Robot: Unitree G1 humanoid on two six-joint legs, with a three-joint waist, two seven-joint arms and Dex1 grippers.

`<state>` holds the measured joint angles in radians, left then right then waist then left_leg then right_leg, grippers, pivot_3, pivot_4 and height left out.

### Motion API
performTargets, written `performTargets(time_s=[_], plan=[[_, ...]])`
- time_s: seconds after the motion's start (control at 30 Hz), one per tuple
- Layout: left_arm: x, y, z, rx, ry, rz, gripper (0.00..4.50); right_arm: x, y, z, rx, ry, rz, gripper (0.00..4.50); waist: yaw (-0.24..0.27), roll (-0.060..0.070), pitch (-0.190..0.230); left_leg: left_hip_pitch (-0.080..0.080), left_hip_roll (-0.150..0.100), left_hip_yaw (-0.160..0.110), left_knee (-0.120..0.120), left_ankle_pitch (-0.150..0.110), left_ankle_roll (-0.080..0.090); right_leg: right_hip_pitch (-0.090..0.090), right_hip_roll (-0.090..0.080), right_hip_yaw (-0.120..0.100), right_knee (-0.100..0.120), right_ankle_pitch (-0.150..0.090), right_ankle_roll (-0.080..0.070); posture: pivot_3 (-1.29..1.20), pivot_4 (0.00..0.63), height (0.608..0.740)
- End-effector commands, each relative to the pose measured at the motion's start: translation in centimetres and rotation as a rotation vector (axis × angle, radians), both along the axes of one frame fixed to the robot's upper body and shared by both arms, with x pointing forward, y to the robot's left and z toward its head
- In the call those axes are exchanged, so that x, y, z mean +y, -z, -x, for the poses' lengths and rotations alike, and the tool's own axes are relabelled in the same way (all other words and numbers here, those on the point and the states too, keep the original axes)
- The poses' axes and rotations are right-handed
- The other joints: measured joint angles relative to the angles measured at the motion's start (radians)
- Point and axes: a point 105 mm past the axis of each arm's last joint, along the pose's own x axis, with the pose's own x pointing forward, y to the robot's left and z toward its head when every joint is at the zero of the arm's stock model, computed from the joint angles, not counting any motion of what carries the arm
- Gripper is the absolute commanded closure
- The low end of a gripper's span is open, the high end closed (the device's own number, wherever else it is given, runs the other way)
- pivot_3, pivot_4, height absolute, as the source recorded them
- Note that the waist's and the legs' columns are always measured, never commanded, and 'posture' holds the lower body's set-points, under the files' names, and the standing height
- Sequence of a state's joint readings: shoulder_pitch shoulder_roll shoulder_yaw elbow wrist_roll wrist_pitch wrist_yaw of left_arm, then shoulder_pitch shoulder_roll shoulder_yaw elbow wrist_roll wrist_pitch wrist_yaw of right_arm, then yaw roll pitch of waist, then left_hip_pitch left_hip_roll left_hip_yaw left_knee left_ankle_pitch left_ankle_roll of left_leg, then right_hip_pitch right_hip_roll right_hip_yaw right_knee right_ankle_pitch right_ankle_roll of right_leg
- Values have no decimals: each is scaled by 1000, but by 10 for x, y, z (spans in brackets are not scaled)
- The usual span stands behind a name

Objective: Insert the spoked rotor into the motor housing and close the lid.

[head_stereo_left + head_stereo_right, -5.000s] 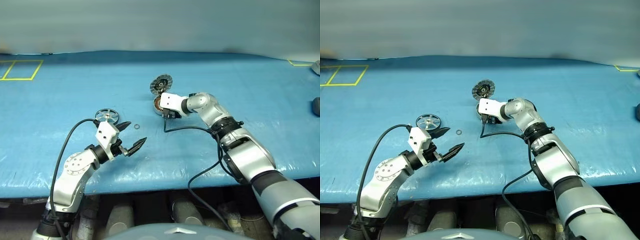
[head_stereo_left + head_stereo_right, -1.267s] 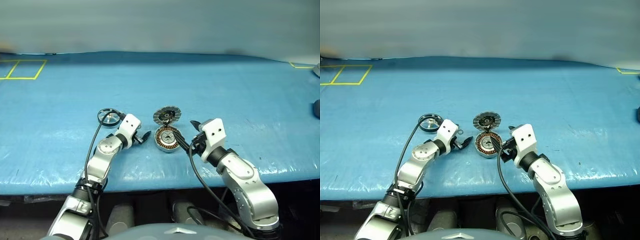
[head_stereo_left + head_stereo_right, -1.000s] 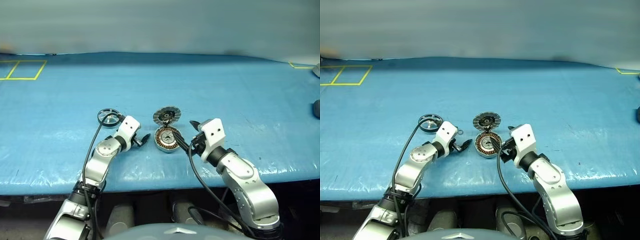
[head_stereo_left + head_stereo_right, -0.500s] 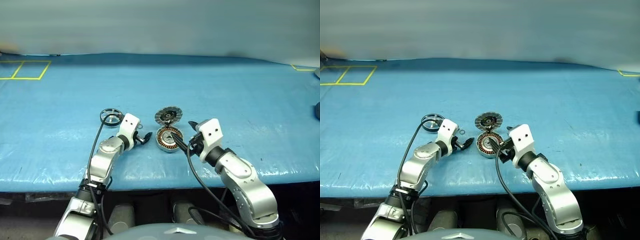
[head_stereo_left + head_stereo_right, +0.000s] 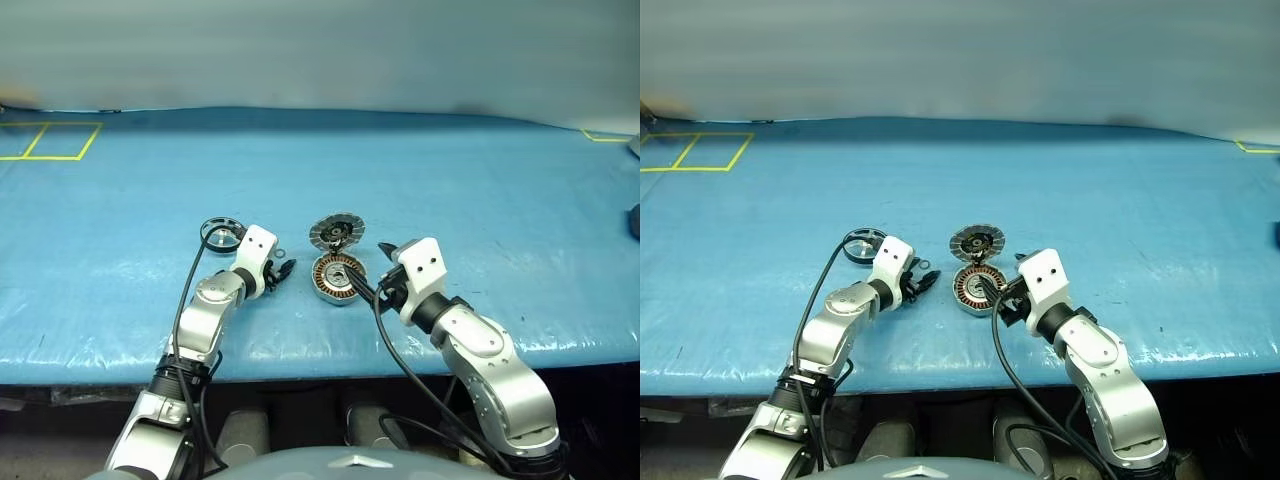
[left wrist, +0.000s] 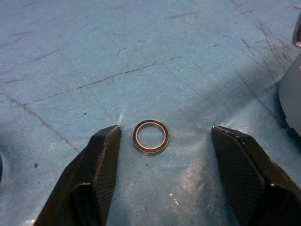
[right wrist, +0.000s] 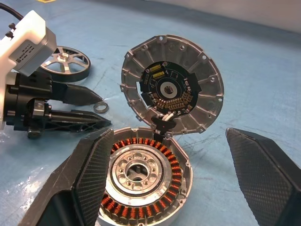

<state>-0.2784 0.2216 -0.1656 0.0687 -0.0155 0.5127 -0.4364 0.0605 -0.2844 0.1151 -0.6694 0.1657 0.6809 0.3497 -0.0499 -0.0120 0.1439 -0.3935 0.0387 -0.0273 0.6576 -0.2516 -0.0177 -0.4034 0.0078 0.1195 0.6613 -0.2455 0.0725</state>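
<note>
Head camera first: the motor housing (image 5: 337, 278) sits on the blue desk (image 5: 480, 170) with its lid (image 5: 333, 231) flipped up and standing behind it, so it's wide open. The spoked rotor (image 5: 221, 234) lies flat on the desk off to the left, partly behind the left arm, not in the housing yet. The left hand (image 5: 282, 270) is low over the desk between rotor and housing, right by a tiny metal ring (image 5: 923, 264). The right hand (image 5: 1002, 287) sits just beside the housing's right edge.

Left wrist camera: the ring (image 6: 150, 137) lies flat on the desk between the two black fingers (image 6: 101, 165), nearer one of them. The fingers stand part-way open and touch nothing, so it's got hold of nothing.

Right wrist camera: straight into the housing (image 7: 146, 181), copper coils all round a silver centre, the lid (image 7: 171, 85) upright above it showing its circuit face. The right hand's fingers (image 7: 87, 174) are part-way open, one reaching over the housing, not clamping it, empty. The rotor (image 7: 65, 61) is visible behind the left hand (image 7: 106, 115).

My read: the left hand looks set to pinch that little ring, and rotor insertion hasn't started. Grabbing something that thin off a flat desk needs the fingertips right down on the surface and centred on it.
</note>
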Motion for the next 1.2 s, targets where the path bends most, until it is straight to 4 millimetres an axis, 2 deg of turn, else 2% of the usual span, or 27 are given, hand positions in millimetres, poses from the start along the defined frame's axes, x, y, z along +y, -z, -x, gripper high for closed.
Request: performTargets(time_s=[0.03, 0.13, 0.4, 0.53, 0.63, 0.73, 0.93, 1.1, 1.2], plan=[[2, 29, 13, 114, 0, -28, 2817, 2, -10, 0, -48, -11, -11, 467, 1, 0, 0, 0, 0, 0, 0, 0, 0, 0, 0, 0, 0, 0, 0, 0, 150, 740], [4, 30, 13, 112, 3, -36, 3808, 2, -10, 0, -47, -13, -9, 467, 3, 0, 0, 0, 0, 0, -1, 0, 0, 0, 0, 0, -1, 0, 0, 0, 150, 740], [4, 25, 13, 71, 24, -41, 3833, 4, -10, 0, -46, -21, -10, 467, 2, 0, 0, 0, 0, 0, -1, 0, 0, -1, 0, 0, -1, 0, -1, 0, 150, 740], [-8, -2, 17, -79, 159, 52, 3833, 4, -12, 1, -52, -22, -26, 467, 1, 0, 0, -2, 0, 1, -3, 0, 0, -3, 0, 0, -1, 0, -1, 0, 150, 740], [-9, -25, 25, -209, 244, 93, 3833, -2, -19, 1, -73, -3, -86, 467, 3, -1, 1, -5, 0, 1, -4, 0, 0, -6, 0, 0, -1, 0, 0, 0, 150, 740], [-8, -43, 33, -256, 312, 174, 3833, -12, -12, 4, -52, 16, -95, 467, 9, -2, 2, -7, 0, 1, -5, 0, 0, -9, 0, 0, -1, 0, -1, 0, 150, 740], [-13, -72, 46, -302, 466, 263, 3833, -16, 6, 29, 47, -93, -111, 467, 12, -2, 3, -8, 0, 1, -5, 0, 0, -9, -1, 0, -2, -1, -1, 0, 150, 740], [-30, -74, 65, -247, 665, 238, 3833, -27, 21, 35, 81, -75, -77, 467, 9, -2, 3, -7, 1, 1, -5, 0, 0, -9, 0, 0, -2, -2, -2, 0, 150, 740], [-39, -69, 63, -234, 703, 202, 3833, -32, 26, 42, 94, -67, -66, 467, 10, -3, 3, -6, 1, 2, -5, 0, 0, -8, 0, 0, -2, -4, -5, 0, 150, 740]])
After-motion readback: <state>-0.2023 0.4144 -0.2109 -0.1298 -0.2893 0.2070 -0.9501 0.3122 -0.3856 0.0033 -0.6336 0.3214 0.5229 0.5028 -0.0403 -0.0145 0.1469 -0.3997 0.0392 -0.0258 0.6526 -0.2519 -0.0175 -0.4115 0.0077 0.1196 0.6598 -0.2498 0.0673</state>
